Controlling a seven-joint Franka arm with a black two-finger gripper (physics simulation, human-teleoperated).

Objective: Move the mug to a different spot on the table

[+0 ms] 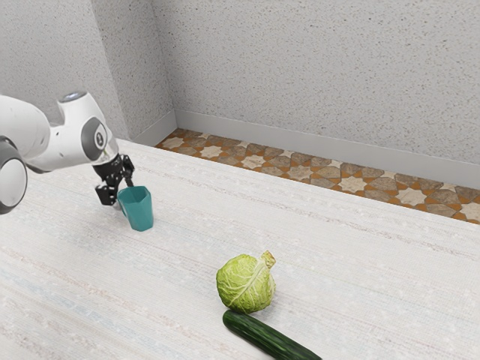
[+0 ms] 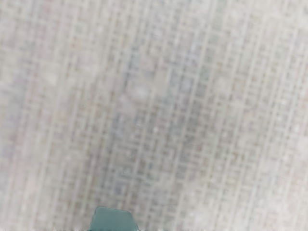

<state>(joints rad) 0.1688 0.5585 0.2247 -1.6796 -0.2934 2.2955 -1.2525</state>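
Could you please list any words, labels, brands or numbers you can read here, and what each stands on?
None: no text shows.
The teal mug, the cabbage, the cucumber and the table bear no lettering; the floor tiles carry only star patterns.

Teal mug (image 1: 137, 208), upright, ext. view's left
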